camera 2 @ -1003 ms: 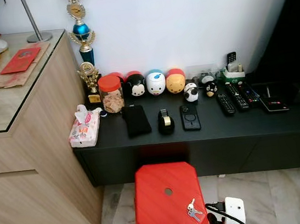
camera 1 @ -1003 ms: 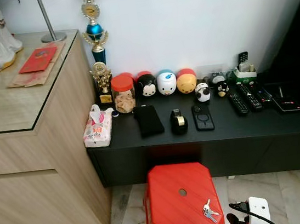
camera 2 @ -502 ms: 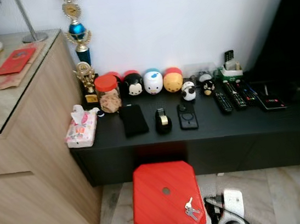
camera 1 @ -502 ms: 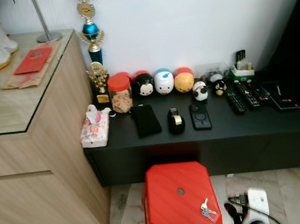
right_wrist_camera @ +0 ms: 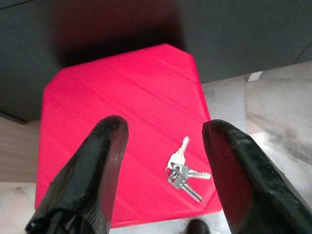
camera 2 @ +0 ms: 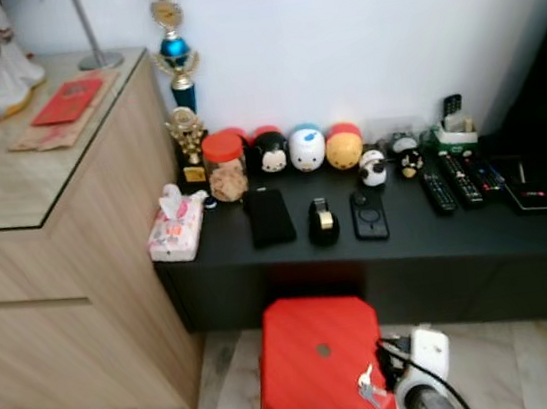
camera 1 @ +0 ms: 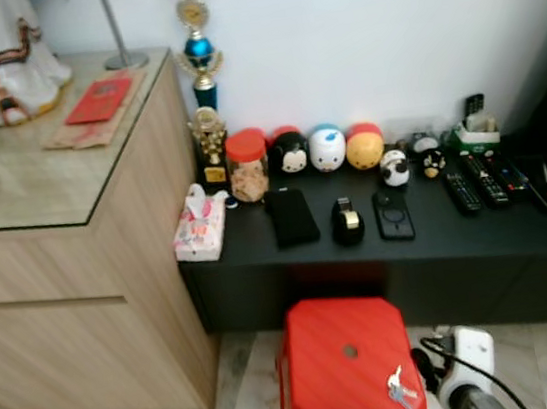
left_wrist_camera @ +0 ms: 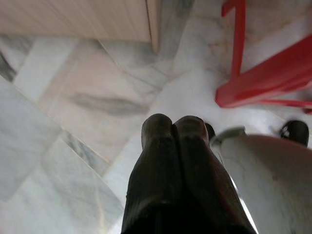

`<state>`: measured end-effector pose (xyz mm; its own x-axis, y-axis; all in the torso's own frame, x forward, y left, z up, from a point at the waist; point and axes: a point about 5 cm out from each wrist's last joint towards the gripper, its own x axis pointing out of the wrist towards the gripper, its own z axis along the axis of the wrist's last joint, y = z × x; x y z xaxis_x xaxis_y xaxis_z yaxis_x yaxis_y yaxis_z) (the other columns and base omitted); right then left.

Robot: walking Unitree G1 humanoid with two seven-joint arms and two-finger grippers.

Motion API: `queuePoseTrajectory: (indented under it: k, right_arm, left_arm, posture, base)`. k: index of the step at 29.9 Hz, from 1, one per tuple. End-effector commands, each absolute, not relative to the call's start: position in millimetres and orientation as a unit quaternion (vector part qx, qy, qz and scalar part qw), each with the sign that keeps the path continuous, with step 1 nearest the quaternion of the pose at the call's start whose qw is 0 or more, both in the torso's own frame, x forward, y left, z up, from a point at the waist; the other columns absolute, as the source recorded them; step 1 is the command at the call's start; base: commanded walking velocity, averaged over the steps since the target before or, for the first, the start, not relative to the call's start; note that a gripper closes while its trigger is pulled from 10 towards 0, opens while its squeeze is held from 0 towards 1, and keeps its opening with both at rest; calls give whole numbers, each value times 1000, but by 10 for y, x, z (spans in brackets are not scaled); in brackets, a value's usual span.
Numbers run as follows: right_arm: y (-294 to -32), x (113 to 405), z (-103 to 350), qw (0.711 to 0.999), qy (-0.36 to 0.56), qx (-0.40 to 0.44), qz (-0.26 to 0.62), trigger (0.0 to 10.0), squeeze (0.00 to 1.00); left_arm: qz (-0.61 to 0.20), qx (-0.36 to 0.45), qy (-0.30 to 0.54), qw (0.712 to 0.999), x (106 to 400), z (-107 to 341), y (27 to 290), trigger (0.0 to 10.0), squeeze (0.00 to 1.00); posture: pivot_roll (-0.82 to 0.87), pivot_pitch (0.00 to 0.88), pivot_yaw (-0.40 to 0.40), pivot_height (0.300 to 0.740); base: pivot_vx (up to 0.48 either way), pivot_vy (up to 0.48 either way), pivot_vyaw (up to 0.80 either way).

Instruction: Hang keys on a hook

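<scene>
Keys (right_wrist_camera: pixel 181 168) between open right gripper (right_wrist_camera: pixel 165 136) fingers.

Even indoor light, slight blur

A red stool (camera 1: pixel 347 361) stands on the marble floor (camera 1: pixel 247 389), and a bunch of keys (camera 1: pixel 399 389) lies on its top near the 4 o'clock corner. Behind the stool runs a low black bench (camera 1: pixel 460 240). Along the bench's back edge stand a jar with a red lid (camera 1: pixel 247 166), then four round toy heads, the yellow one (camera 1: pixel 365 146) last. In front of them lie a tissue pack (camera 1: pixel 200 228) at 9 o'clock, a black wallet (camera 1: pixel 291 216), a tape dispenser (camera 1: pixel 345 221) and a phone (camera 1: pixel 394 215). Remote controls (camera 1: pixel 477 182) lie toward 3 o'clock. A wooden cabinet (camera 1: pixel 73 291) stands left of the bench with a red booklet (camera 1: pixel 98 99) on its glass top.
</scene>
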<state>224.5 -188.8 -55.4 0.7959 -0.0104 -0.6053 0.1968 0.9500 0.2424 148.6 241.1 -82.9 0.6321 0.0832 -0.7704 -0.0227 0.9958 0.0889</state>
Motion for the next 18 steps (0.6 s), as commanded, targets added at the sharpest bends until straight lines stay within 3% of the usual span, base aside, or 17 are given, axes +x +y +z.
queuePoseTrajectory:
  k: [1,5,14,17,18]
  right_arm:
    - [-1973,2246,-540,937,310,147,-70,10000,0]
    - [-1966,2286,-516,938,305,149,-70,10000,0]
    - [-1964,2296,-511,938,304,151,-73,10000,0]
    - [-1957,2295,-512,938,303,152,-73,10000,0]
    - [-1955,2294,-513,938,303,153,-73,10000,0]
  left_arm:
    - [24,31,429,902,1464,-847,2367,10000,0]
    - [19,34,422,906,1479,-836,2366,10000,0]
    - [-6,56,387,920,1547,-779,2353,10000,0]
    - [-25,54,325,944,1919,-617,2211,10000,0]
    - [-42,57,270,960,2342,-390,2038,10000,0]
  posture:
    - [-18,0,-25,740]
    - [-19,0,-24,740]
    - [-12,0,-22,740]
    - [-10,0,-20,740]
    - [-10,0,-19,740]
  base:
    - [0,0,0]
    - [0,480,0]
    - [0,0,0]
    - [0,0,0]
    - [0,0,0]
